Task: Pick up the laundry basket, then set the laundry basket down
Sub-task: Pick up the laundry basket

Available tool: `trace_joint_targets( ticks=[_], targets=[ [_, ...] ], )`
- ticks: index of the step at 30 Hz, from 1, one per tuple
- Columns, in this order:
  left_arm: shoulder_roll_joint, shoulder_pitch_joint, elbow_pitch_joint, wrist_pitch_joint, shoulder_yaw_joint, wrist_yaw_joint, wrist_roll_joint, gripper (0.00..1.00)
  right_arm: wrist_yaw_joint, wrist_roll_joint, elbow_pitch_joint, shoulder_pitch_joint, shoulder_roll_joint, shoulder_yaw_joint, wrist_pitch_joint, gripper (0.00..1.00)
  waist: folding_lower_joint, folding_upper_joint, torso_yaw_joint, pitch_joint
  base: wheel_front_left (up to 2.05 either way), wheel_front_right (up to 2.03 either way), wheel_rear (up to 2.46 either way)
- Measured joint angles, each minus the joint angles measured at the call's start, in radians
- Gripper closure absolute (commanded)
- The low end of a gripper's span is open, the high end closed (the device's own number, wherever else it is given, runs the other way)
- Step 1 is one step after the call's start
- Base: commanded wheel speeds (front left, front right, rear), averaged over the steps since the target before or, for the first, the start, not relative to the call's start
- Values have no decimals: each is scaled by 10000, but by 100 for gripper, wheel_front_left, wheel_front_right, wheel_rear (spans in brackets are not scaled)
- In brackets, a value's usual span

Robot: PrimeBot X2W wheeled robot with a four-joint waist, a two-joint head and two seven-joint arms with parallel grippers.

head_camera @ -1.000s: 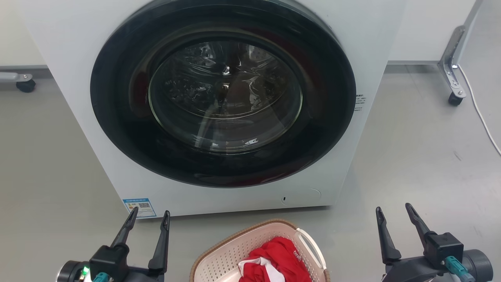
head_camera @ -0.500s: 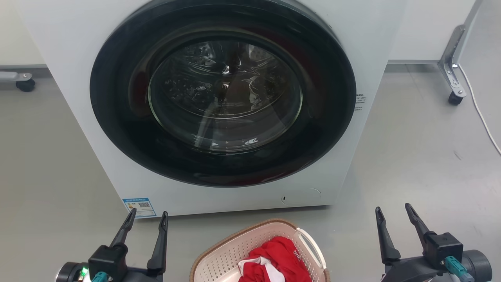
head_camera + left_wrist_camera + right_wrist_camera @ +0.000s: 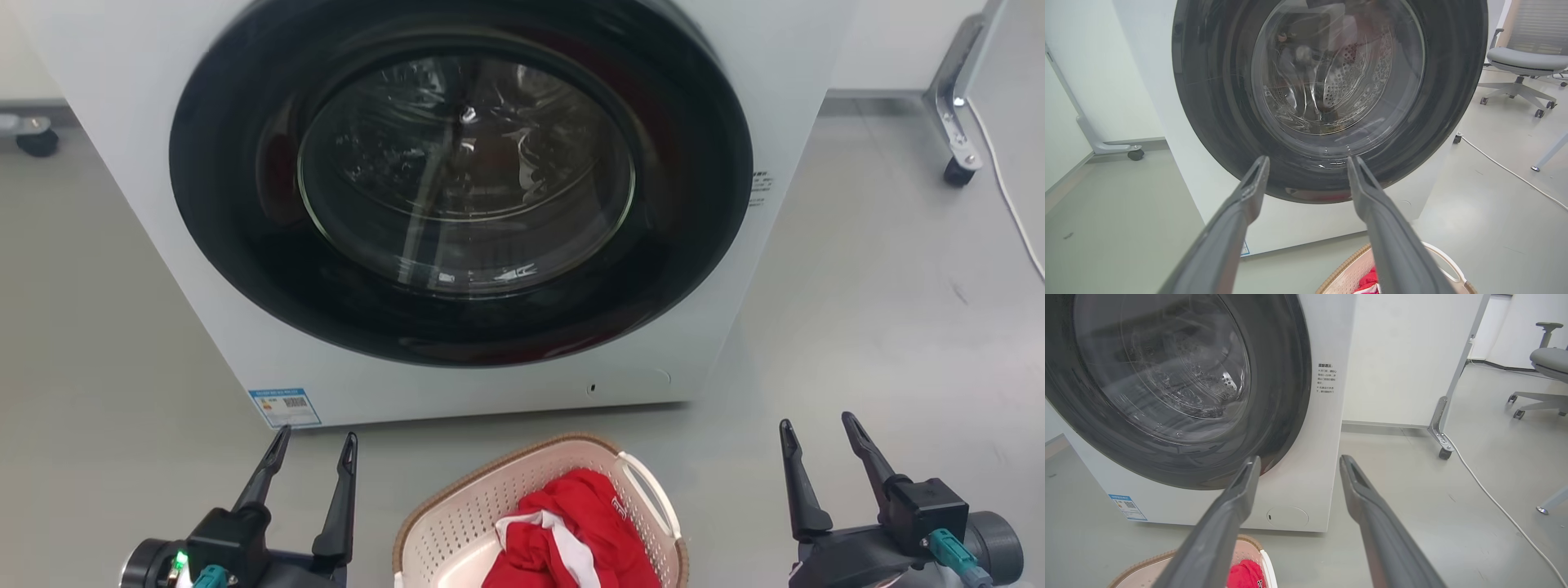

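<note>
The laundry basket (image 3: 482,502) is cream with perforated walls, a brown woven-look rim and a white handle on its right side. It stands on the floor at the bottom middle of the head view, in front of the washer, with red and white clothing (image 3: 571,531) in it. My left gripper (image 3: 317,441) is open to the basket's left, clear of it. My right gripper (image 3: 816,426) is open further off to the right. Both hold nothing. The basket (image 3: 1349,271) peeks in at the bottom of the left wrist view, and the basket (image 3: 1147,567) also shows low in the right wrist view.
A white front-loading washer (image 3: 457,196) with a shut dark round door stands right behind the basket. A wheeled metal frame leg (image 3: 951,98) and a white cable (image 3: 1008,204) lie at the right. An office chair (image 3: 1523,65) stands further right on the grey floor.
The head view has shifted: washer and floor sit a little higher and larger in the picture, more of the basket shows. Both grippers stay open in the same places beside the basket.
</note>
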Motion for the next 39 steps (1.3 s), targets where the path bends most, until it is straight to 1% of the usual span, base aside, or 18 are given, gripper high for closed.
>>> trace_joint_targets(
  ticks=[8,16,18,23,27,30,31,33,39],
  targets=[
    [-140,-259,-305,88,-58,-6,-17,0,-8,-10,-360,-172,36,-148,-2,0,1,0,-4,795,0,0,0],
    [-230,-686,-347,176,-58,-23,-107,0,-12,-17,-608,-606,109,-267,-2,0,1,1,43,1862,0,0,0],
    [-236,-774,-337,188,-48,-98,-136,0,-13,-40,-663,-736,161,-261,-2,0,2,1,55,2141,0,0,0],
    [-314,-1128,-290,282,-27,-127,-234,0,-23,-117,-754,-985,219,-276,-33,0,2,1,82,2864,0,0,0],
    [-339,-1318,-104,428,-15,-282,-357,0,-23,-150,-844,-1204,267,-274,-42,0,3,1,98,3450,0,0,0],
    [-345,-1439,92,564,6,-290,-600,0,-23,-201,-918,-1400,295,-263,-44,0,2,2,101,3893,0,0,0],
    [-351,-1506,134,621,31,-370,-654,0,-23,-226,-936,-1467,311,-259,-44,0,3,1,101,4045,0,0,0],
    [-362,-1656,249,723,42,-387,-738,0,-25,-259,-980,-1592,322,-261,-44,0,0,1,96,4344,0,0,0],
    [-447,-2169,725,1256,15,-757,-1099,0,-48,-324,-1129,-2036,376,-290,-46,0,1,1,53,5388,0,0,0]
  ],
)
